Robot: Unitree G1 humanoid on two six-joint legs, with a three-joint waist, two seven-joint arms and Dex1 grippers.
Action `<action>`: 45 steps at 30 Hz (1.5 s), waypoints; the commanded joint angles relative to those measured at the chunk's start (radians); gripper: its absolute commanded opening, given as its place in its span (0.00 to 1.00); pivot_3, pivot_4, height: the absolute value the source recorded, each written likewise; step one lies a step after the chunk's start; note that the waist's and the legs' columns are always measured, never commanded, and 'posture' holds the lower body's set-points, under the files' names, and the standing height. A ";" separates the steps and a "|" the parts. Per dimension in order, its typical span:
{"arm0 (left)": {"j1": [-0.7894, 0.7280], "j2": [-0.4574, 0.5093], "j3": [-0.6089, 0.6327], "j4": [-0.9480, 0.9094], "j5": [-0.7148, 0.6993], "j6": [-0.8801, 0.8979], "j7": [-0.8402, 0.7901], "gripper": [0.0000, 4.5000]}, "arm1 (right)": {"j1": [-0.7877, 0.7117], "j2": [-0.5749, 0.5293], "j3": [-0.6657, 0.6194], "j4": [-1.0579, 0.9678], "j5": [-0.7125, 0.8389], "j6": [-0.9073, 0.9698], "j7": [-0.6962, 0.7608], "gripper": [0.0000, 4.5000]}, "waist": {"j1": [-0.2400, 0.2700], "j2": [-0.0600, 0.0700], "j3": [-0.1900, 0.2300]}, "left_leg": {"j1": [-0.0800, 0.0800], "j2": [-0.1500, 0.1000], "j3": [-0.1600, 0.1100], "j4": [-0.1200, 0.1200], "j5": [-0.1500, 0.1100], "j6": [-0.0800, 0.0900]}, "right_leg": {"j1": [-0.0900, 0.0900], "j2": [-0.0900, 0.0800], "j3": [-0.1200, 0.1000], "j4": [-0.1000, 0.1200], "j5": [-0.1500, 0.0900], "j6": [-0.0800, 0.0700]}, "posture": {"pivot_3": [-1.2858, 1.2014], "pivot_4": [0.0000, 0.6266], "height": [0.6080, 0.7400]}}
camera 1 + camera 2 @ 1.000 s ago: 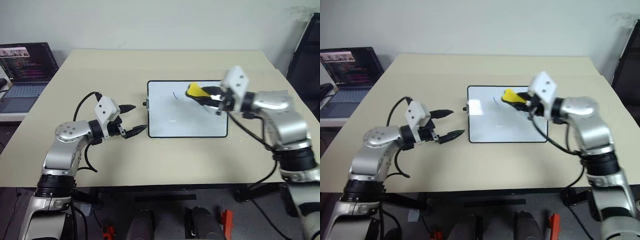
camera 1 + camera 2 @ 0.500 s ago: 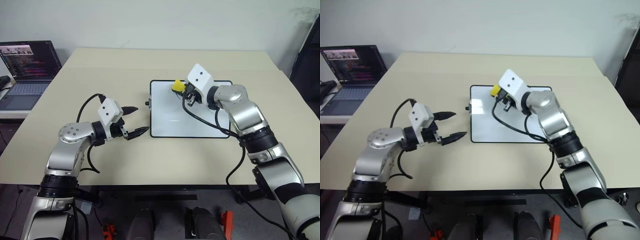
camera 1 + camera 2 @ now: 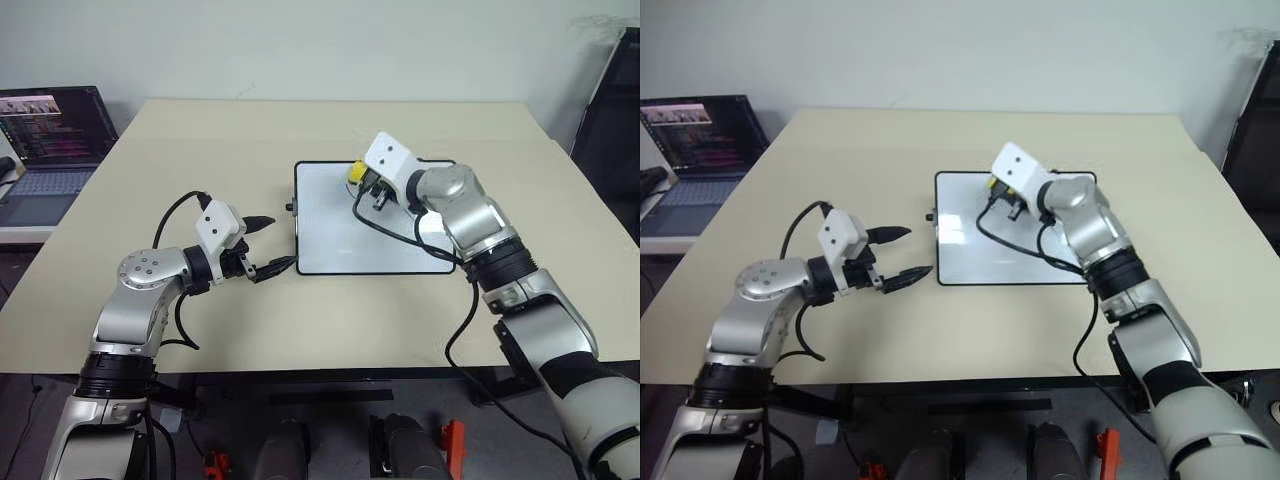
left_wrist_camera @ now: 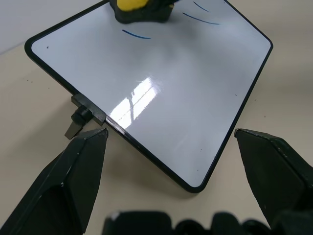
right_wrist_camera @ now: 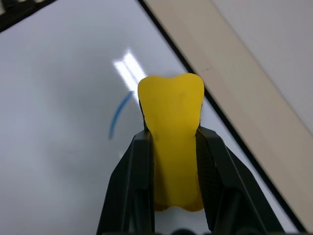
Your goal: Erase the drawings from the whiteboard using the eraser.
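Carrying eraser (image 5: 172, 147) pinched in right gripper (image 3: 362, 178), swinging from 3 o'clock side of whiteboard (image 3: 340, 240) toward 12 o'clock edge. Closing on blue stroke (image 5: 117, 117), unerased; wiping looking imminent. Left gripper (image 3: 268, 243) holding spread wide at board's 8 o'clock corner.

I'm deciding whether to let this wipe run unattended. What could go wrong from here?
The whiteboard lies loose on the table, and the open left gripper sits beside its edge without touching it, so a firm wipe might slide it.

The eraser is pinched narrowly in the right gripper and could twist out under pressure.

The blue stroke lies beside the eraser, so a pass may miss it.
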 commanded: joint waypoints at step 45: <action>-0.048 0.064 0.061 -0.072 -0.058 0.048 -0.038 1.00 | 0.648 -0.745 -0.549 -0.539 0.401 -0.034 0.423 0.18 | 0.006 -0.001 0.001 | -0.003 0.000 0.000 0.000 -0.001 -0.001 | -0.001 0.000 0.000 -0.003 -0.005 0.005 | 0.52 0.24 1.00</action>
